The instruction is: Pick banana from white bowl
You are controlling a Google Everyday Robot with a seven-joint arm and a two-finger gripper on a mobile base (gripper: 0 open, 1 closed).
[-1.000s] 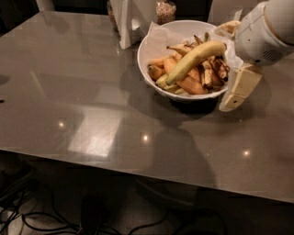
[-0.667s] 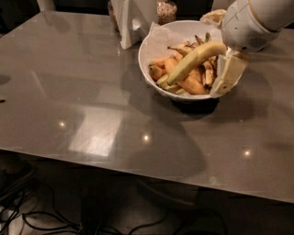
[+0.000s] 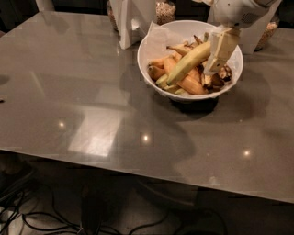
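Change since a second ago: my pincer [image 3: 216, 55] is no longer outside the right rim of the white bowl [image 3: 146, 69]. It now hangs over the bowl's right half, just beside the far right end of the banana [image 3: 189, 63]. Contact with the banana: cannot tell. Pincer apart or together: apart.

Meaning for the task: approach looks nearly done, grasp not yet confirmed. The banana is in the bowl, not lifted.

Position of target: it lies on top of the pile, slanting from near left up to far right and spanning most of the bowl.

Bowl contents:
- the long yellow-green banana, uppermost
- shorter orange-yellow bananas [image 3: 186, 82] beneath it, near side
- blackened bananas [image 3: 219, 77] at the right, under my pincer
- crumpled white paper [image 3: 161, 36] lining the far left wall

The bowl stands on the grey surface [image 3: 92, 92], towards the far right. Behind it are two jars of grain [image 3: 165, 10].
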